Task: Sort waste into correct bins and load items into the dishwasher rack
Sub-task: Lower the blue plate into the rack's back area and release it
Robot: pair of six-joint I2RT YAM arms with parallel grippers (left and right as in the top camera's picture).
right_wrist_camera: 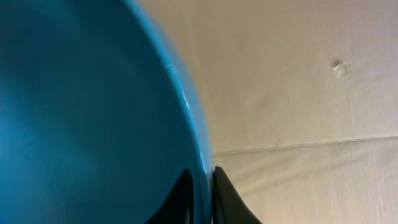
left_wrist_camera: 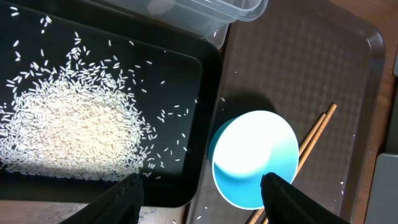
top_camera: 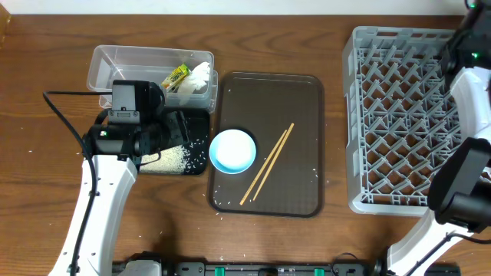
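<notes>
Rice (left_wrist_camera: 68,130) lies heaped in the black tray (left_wrist_camera: 180,68) below your left gripper (left_wrist_camera: 202,190), jaws wide apart and empty; the light-blue bowl (left_wrist_camera: 255,155) sits just right. Your right gripper (right_wrist_camera: 200,180) pinches the rim of the blue plate (right_wrist_camera: 81,112).

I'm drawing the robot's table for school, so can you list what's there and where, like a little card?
clear tub: holds wrapper and napkin
black tray: holds rice
brown tray: holds light-blue bowl and chopsticks
rack: right of brown tray
left jaws: open, above black tray edge and bowl
right jaws: shut on blue plate rim
</notes>
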